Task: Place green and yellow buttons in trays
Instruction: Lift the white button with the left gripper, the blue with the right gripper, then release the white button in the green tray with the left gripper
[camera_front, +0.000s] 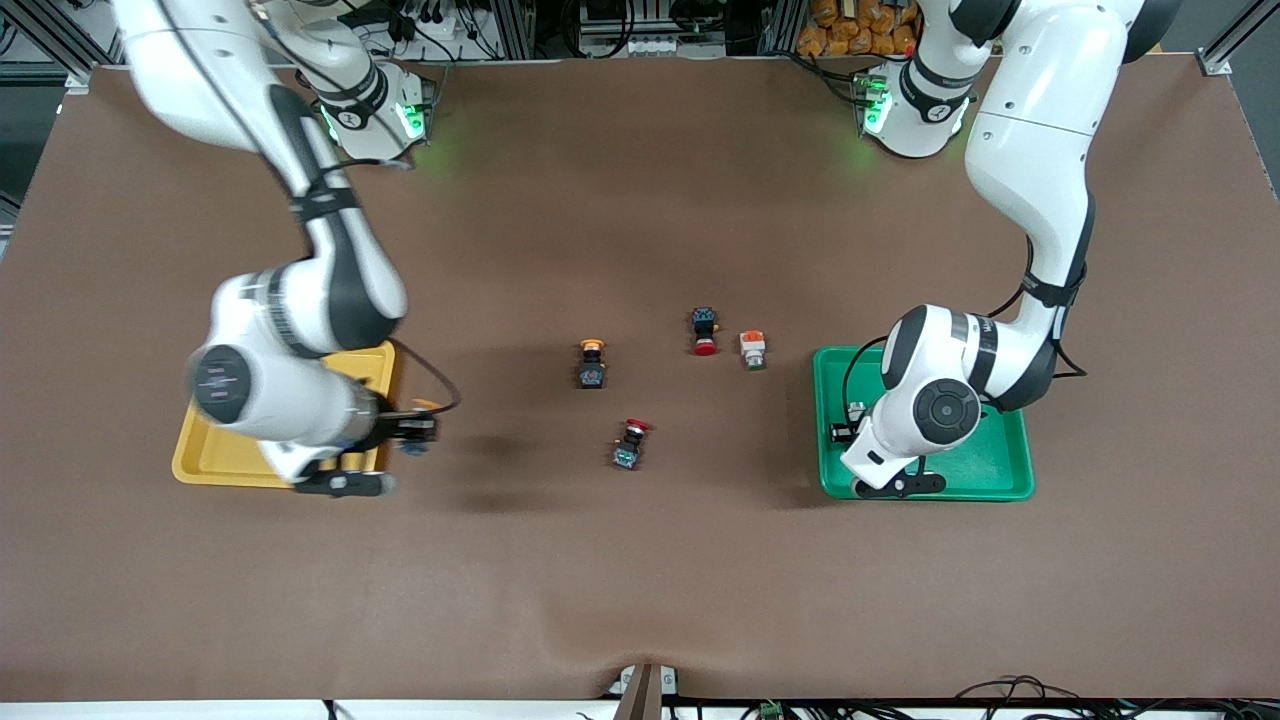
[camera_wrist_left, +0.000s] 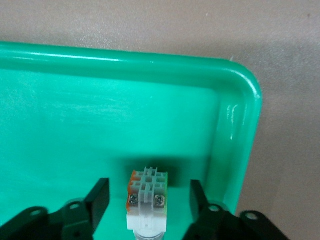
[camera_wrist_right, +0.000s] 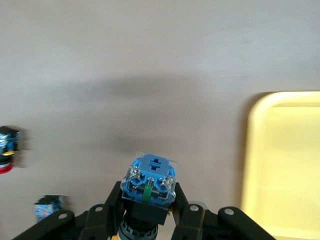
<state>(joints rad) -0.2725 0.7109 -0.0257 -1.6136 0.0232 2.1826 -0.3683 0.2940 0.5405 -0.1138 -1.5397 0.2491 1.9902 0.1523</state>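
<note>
My left tool (camera_wrist_left: 147, 197) sits open around a white switch (camera_wrist_left: 147, 197) in the green tray (camera_wrist_left: 150, 65), my right tool (camera_wrist_right: 147, 212) grips a yellow-capped switch (camera_wrist_right: 149, 182) beside the yellow tray (camera_wrist_right: 280, 150), and four switches near the bench's centre remain.

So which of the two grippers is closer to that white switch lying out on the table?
The left gripper. It hangs over the green tray, just beside the white switch. The right gripper is by the yellow tray, at the table's right-arm end.
</note>
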